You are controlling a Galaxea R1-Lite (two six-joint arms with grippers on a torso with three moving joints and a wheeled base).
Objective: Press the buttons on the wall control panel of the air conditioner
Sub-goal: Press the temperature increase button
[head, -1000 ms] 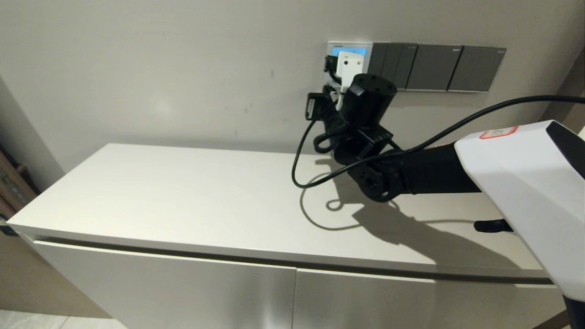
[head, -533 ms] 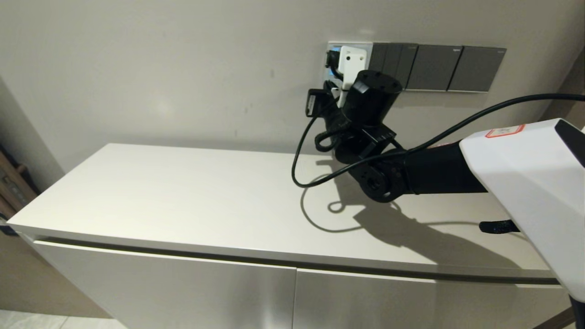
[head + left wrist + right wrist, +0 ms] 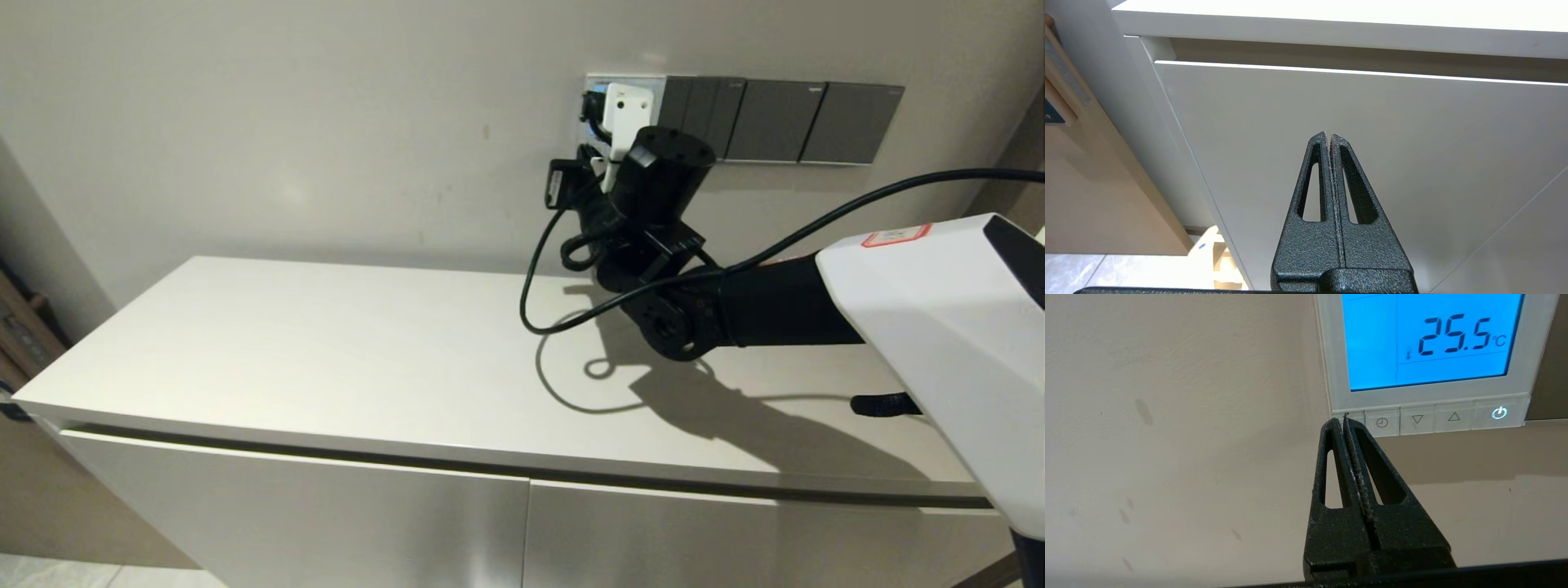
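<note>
The white wall control panel [image 3: 1331, 355] has a lit blue screen [image 3: 1429, 339] reading 25.5 °C. A row of pale grey buttons [image 3: 1435, 418] runs along its bottom edge, with a lit power symbol at one end. My right gripper [image 3: 1345, 418] is shut and empty, and its tips lie over the button at the other end of the row; I cannot tell if they touch it. In the head view the panel [image 3: 600, 80] is mostly hidden behind my right gripper [image 3: 589, 149]. My left gripper [image 3: 1328, 136] is shut and empty, parked low in front of the cabinet door.
Dark grey switch plates [image 3: 784, 121] sit on the wall right of the panel. A white cabinet top [image 3: 326, 351] lies under the right arm. A black cable [image 3: 531, 278] loops down from the wrist above the cabinet top.
My right gripper has risen a little along the wall and now covers the blue screen in the head view. In the last half second it has barely moved.
</note>
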